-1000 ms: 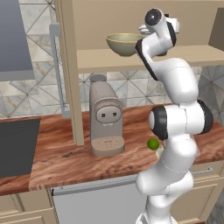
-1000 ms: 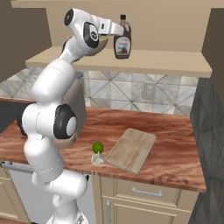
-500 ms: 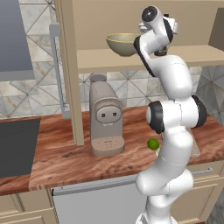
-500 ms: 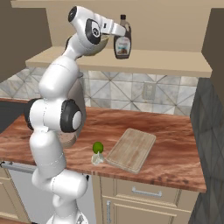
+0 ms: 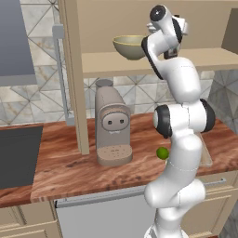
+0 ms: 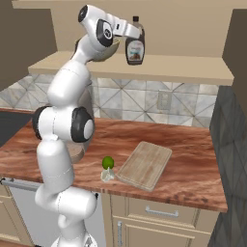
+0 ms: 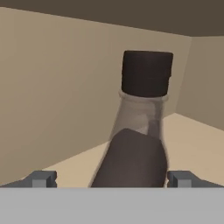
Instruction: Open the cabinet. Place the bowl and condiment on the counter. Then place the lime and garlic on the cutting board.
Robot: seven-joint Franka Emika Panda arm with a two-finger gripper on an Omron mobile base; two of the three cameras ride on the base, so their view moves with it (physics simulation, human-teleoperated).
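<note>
**Lining up on the condiment, jaws wide**

The cabinet (image 6: 130, 29) is already open, and I have reached up to its shelf. My gripper (image 7: 111, 177) is spread to its widest and grips nothing. In the hand view the condiment (image 7: 140, 131) stands between my two fingertips (image 7: 41, 178), its dark body low between them and its cap above. I cannot tell from there whether either tip touches the glass. From the right base view my hand sits just beside the condiment (image 6: 134, 48), which stands upright on the shelf.

The bowl (image 5: 130, 46) is on the same shelf, just beside my wrist on its left, not yet taken down. So I judge I am on the second step, and the bottle comes first.

Down below, the lime (image 6: 108, 163) sits on the counter (image 6: 193, 169) near the cutting board (image 6: 144, 165) but off its edge. A small pale thing lies just beside the lime (image 5: 162, 153); it may be the garlic, but it is too small to say for sure.

What I need next, as I see it: ease forward until the bottle's body sits well between the tips, close squarely on it below the neck, then lift it clear of the shelf before I swing down to the counter. The bowl is close, so I should pull straight out and not sweep sideways.
</note>
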